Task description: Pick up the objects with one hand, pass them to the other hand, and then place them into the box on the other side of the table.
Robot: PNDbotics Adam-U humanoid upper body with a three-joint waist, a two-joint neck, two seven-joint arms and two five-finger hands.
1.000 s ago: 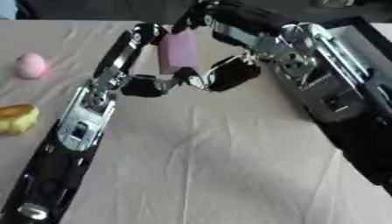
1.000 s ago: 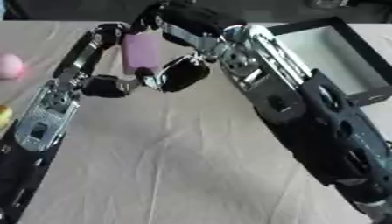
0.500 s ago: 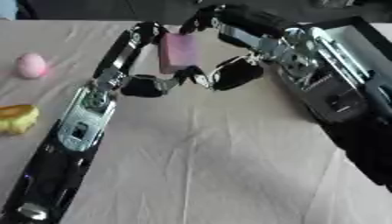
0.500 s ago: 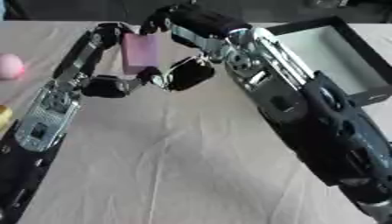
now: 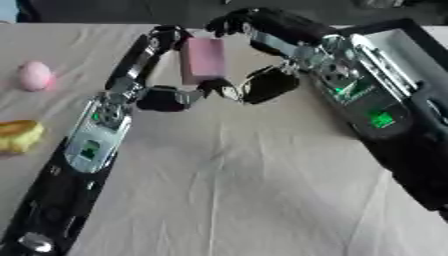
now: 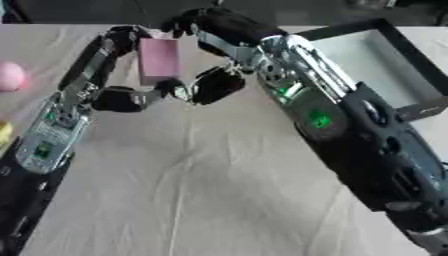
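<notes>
Two hands met over the far middle of the surface (image 5: 262, 200) around a pink block (image 5: 202, 60), upright between them, judged mid-handover toward the box (image 6: 372, 60) at far right. The left hand (image 5: 166, 45) curled round it; the right hand (image 5: 249, 30) closed at its top edge, though actual contact was hard to make out.

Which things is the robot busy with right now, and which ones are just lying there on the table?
Busy with:
- pink block, held up between both hands
- left hand at the block's top left
- right hand at the block's top right

Just lying there:
- box, on the right side
- pink egg-shaped thing, far left
- yellow thing, left edge
</notes>
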